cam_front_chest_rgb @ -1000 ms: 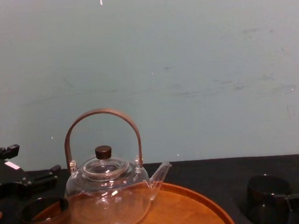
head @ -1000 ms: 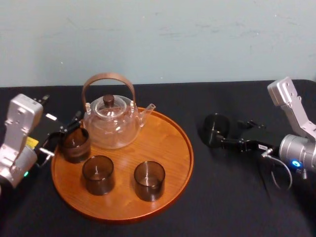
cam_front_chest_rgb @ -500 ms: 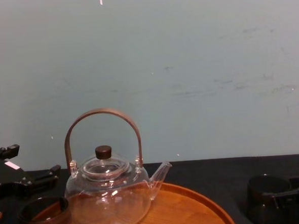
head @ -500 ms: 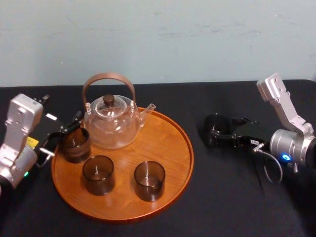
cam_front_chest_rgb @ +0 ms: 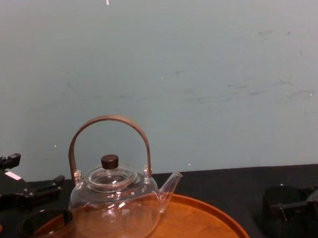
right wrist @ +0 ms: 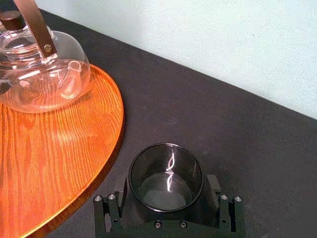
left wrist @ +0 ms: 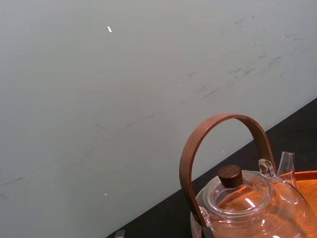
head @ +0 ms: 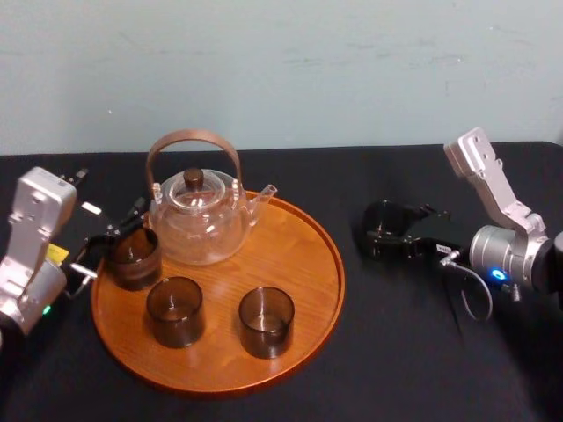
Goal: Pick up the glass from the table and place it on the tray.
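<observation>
A: Where's the glass (head: 384,224)?
B: Upright on the black table (head: 396,352), just right of the tray (head: 295,251), between the right gripper's (head: 388,227) jaws
A: Gripped?
B: Jaws sit close on both sides; can't tell if they squeeze
A: Left gripper (head: 114,236)?
B: At the tray's left edge, jaws spread wide, by another tumbler (head: 134,257) near the teapot (head: 198,220)

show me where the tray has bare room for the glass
The right half of the tray is bare, bordered by the teapot, the front-right tumbler and the rim nearest the glass at the right pincer. The left side is crowded: teapot, front-left tumbler, rear tumbler with the left pincer beside it.
</observation>
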